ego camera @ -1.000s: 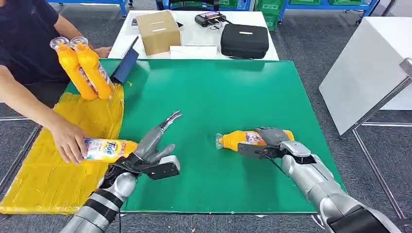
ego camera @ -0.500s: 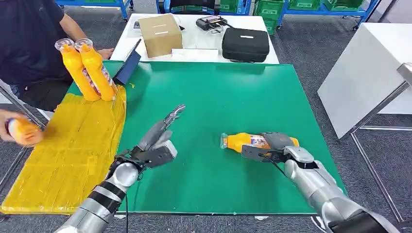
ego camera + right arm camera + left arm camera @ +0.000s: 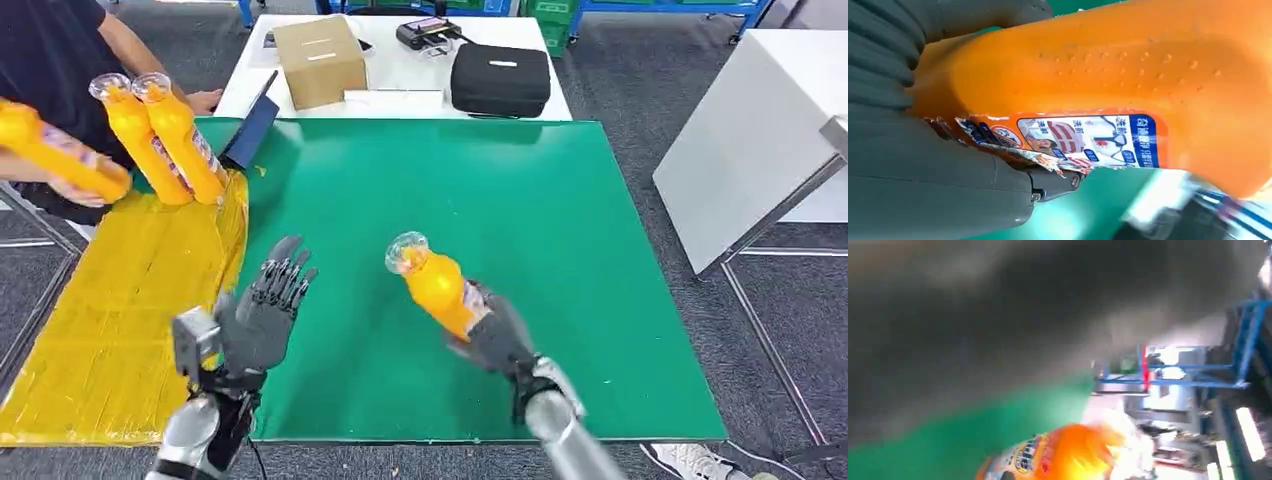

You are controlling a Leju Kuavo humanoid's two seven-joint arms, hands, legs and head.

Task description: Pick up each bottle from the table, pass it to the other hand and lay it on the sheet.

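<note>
While gripped, bottle [image 3: 437, 288] tilted, cap up-left

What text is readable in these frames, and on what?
"洗前" and "洗前", dark on white, plus an unclear vertical line, on the torn label of the orange plastic bottle held by the right hand.
The bottle label in the left wrist view: blurred.
Labels on the two upright orange bottles by the yellow sheet: too small.

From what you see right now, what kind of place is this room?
Probably a workshop or test lab, not a home: a green work table on grey carpet, blue metal racks with green crates behind it, and a black equipment case on a white side table.
</note>
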